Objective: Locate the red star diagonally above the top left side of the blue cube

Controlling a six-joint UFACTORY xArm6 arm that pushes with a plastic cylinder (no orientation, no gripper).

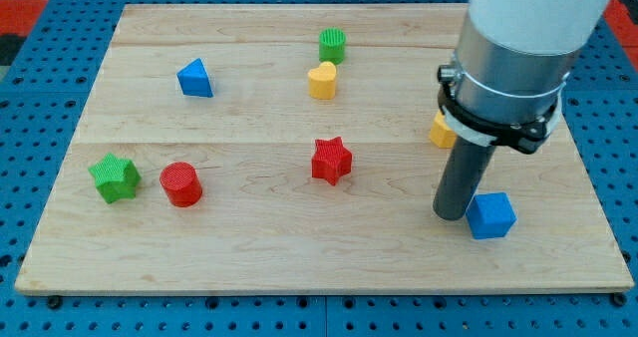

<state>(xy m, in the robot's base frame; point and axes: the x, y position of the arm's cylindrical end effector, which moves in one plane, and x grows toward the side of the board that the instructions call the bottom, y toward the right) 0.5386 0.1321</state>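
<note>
The red star [331,161] lies near the middle of the wooden board [249,237]. The blue cube [490,215] lies toward the view's lower right. My tip [451,214] rests on the board just left of the blue cube, close to or touching its left side. The red star is well to the left of my tip and a little above it.
A yellow block [442,131] is partly hidden behind the rod. A yellow heart [322,80] and a green cylinder [333,45] lie at the top centre. A blue triangle [195,79], a green star [115,177] and a red cylinder [181,184] lie at the left.
</note>
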